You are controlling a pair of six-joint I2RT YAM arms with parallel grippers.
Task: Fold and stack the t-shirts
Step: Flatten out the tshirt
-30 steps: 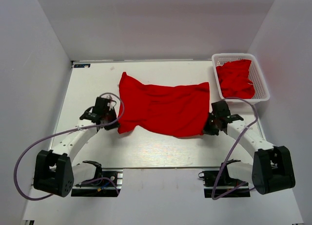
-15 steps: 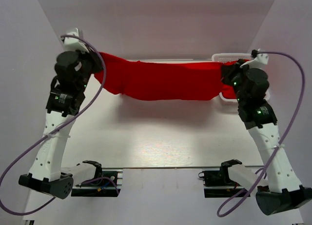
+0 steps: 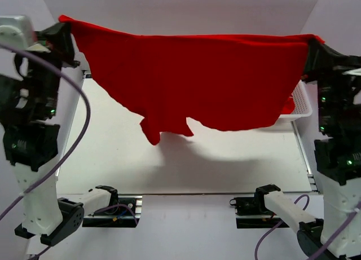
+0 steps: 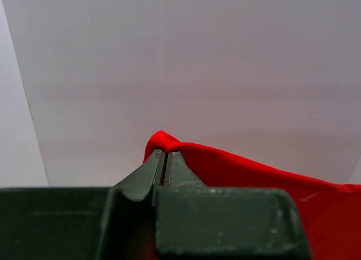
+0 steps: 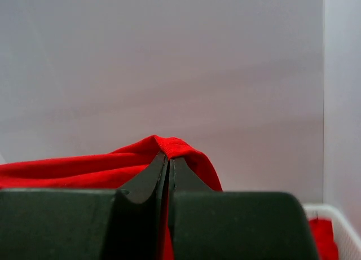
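A red t-shirt (image 3: 197, 79) hangs spread wide, high above the table, held by two corners. My left gripper (image 3: 63, 24) is shut on its left top corner; the pinched cloth (image 4: 163, 140) shows at the fingertips in the left wrist view. My right gripper (image 3: 311, 43) is shut on the right top corner, with the cloth (image 5: 169, 147) folded over the closed fingers. The shirt's lower edge and a sleeve (image 3: 151, 133) dangle over the table. More red shirts (image 3: 289, 106) lie in the basket, mostly hidden behind the held shirt.
A white lattice basket (image 3: 303, 99) stands at the back right of the white table (image 3: 225, 164); its rim (image 5: 333, 212) shows in the right wrist view. White walls enclose the table on three sides. Both arm bases sit at the near edge.
Both arms have raised the shirt from the table to high in the air and toward the camera; it now hangs open and covers the back of the table.
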